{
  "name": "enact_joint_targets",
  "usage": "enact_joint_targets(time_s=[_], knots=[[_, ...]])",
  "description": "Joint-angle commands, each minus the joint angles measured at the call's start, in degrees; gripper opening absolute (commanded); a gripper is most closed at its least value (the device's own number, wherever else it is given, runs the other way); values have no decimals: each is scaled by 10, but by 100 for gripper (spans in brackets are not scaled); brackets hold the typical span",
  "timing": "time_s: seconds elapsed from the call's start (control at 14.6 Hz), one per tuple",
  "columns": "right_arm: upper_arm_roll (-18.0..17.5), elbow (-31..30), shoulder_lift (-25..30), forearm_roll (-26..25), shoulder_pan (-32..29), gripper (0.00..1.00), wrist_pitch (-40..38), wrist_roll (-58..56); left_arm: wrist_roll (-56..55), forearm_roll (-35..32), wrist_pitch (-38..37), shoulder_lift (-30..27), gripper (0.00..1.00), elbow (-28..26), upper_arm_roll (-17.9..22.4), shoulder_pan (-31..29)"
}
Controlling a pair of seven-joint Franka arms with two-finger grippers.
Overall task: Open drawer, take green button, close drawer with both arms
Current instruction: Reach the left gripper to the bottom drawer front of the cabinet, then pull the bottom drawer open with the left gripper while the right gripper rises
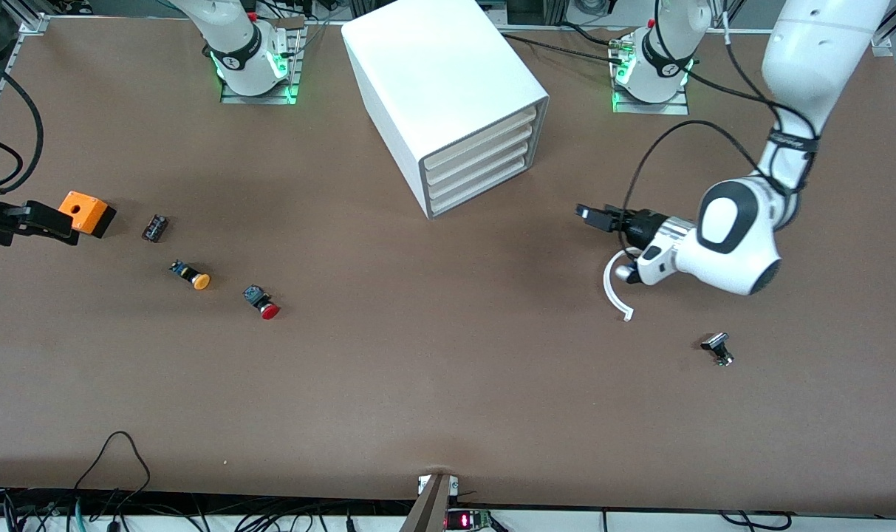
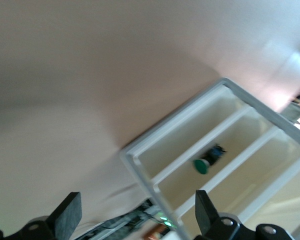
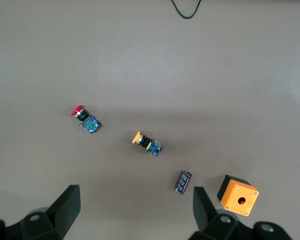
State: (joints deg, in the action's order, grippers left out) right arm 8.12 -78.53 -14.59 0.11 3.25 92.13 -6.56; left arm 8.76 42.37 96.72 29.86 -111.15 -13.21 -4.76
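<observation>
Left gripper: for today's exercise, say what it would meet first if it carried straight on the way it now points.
Probably the white cabinet. The left gripper, fingers open, points across bare table toward its drawer fronts; its wrist view shows the green button lying in a drawer there. Exactly where it would touch is unclear.

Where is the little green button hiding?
The green button shows only in the left wrist view, lying inside the white cabinet, in the second compartment up from the table; the left gripper points toward the cabinet.
</observation>
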Motion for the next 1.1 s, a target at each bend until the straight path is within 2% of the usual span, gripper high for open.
enact_joint_targets(time_s=[0.0, 0.07, 0.27, 0.55, 0.69, 0.76, 0.89, 0.96, 1.03], knots=[[-2, -4, 8, 11, -2, 100, 0, 7, 46, 97, 56, 12, 100, -49, -51, -8], [-1, -4, 7, 25, -3, 100, 0, 32, 67, 117, 66, 23, 100, -49, -65, -1], [-4, -5, 8, 7, 2, 100, -5, 44, 128, 141, 114, 27, 100, -71, -75, 29], [-3, -15, 16, 6, 1, 100, -15, 43, 228, 179, 131, 27, 100, -105, -81, 51], [-4, -35, 30, 5, 2, 100, -12, 43, 239, 197, 140, 32, 99, -121, -84, 54], [-7, -32, 29, 0, 3, 100, -12, 40, 240, 201, 151, 34, 99, -130, -89, 56], [-19, -32, 30, -43, 16, 100, -4, 43, 240, 229, 186, 35, 97, -145, -110, 65], [-19, -31, 29, -45, 16, 100, 3, 40, 240, 237, 199, 35, 94, -148, -115, 74], [-17, -32, 28, -43, 16, 100, 9, 40, 240, 237, 206, 35, 78, -149, -116, 80]])
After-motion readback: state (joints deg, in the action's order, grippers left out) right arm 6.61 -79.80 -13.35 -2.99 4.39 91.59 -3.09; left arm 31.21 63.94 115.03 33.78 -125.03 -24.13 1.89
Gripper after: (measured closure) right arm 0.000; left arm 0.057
